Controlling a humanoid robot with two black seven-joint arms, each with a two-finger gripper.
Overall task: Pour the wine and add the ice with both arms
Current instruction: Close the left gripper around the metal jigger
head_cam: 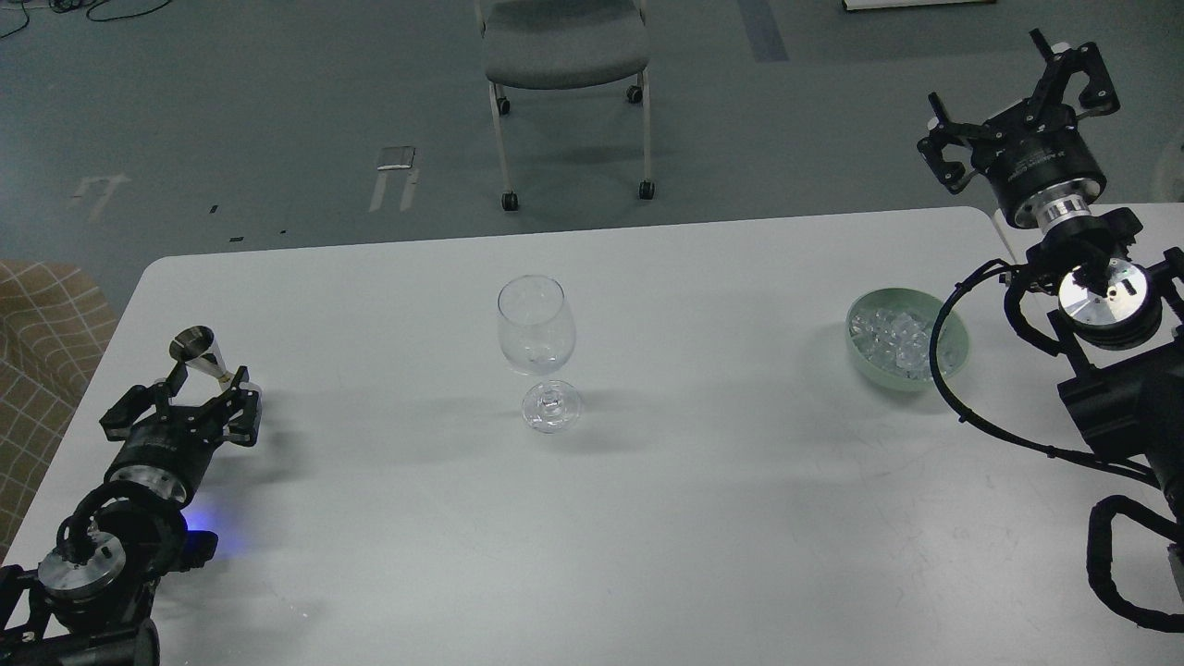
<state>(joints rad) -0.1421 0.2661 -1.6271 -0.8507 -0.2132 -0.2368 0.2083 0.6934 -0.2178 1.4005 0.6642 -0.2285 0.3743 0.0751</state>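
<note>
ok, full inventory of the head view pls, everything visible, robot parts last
wine glass: 1, clear, upright at table centre, looks empty
bowl: 1, pale green, right side of table
ice: heap of clear cubes, inside the bowl
metal cone cup: 1, silver, left side of table, between the left tool's fingers
table: 1, white, fills the lower view
office chair: 1, grey seat on castors, on the floor beyond the table
checked fabric: tan, far left edge, off the table
left tool: 1, black, low over the table's left, around the cup
right tool: 1, black, raised beyond the bowl, fingers spread, empty
</note>
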